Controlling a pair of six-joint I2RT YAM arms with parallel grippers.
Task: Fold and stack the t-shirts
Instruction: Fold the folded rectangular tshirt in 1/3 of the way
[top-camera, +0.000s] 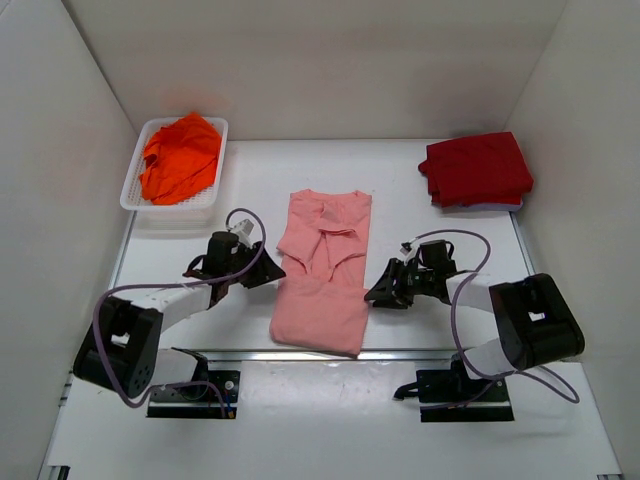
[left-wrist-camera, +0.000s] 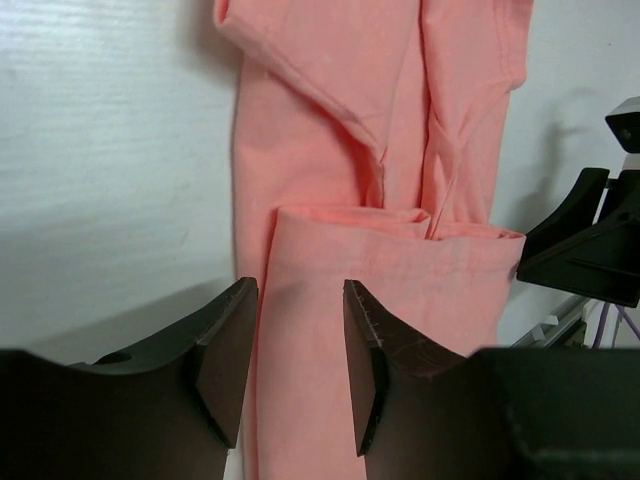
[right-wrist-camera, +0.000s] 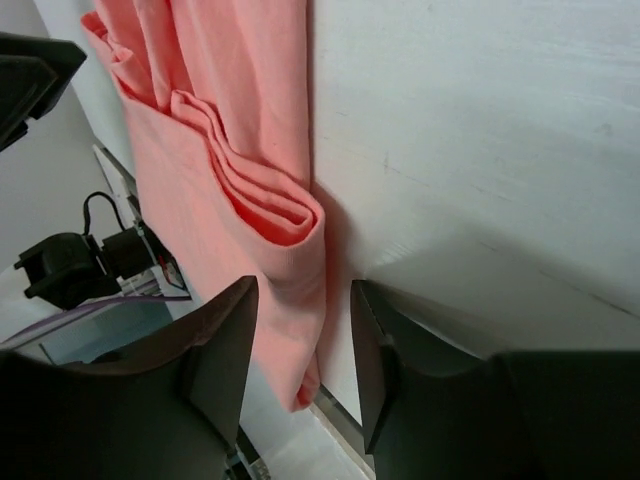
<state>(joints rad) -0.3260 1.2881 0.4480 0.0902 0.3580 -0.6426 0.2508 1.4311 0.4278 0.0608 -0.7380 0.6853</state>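
The salmon-pink t-shirt (top-camera: 322, 270) lies in the middle of the table, folded into a long strip with its sleeves tucked in. My left gripper (top-camera: 268, 272) sits low at the strip's left edge. In the left wrist view its jaws (left-wrist-camera: 297, 300) stand open, with the pink cloth (left-wrist-camera: 380, 290) showing through the gap. My right gripper (top-camera: 378, 292) is at the right edge. Its open jaws (right-wrist-camera: 303, 300) straddle the layered fold of the shirt (right-wrist-camera: 270, 210). A dark red t-shirt (top-camera: 476, 168) lies folded at the back right. A bright orange t-shirt (top-camera: 180, 155) lies crumpled in the basket.
The white slotted basket (top-camera: 135, 192) stands at the back left. White walls close in the table on the left, back and right. The table's near edge with a metal rail (top-camera: 400, 352) runs just below the pink shirt's hem.
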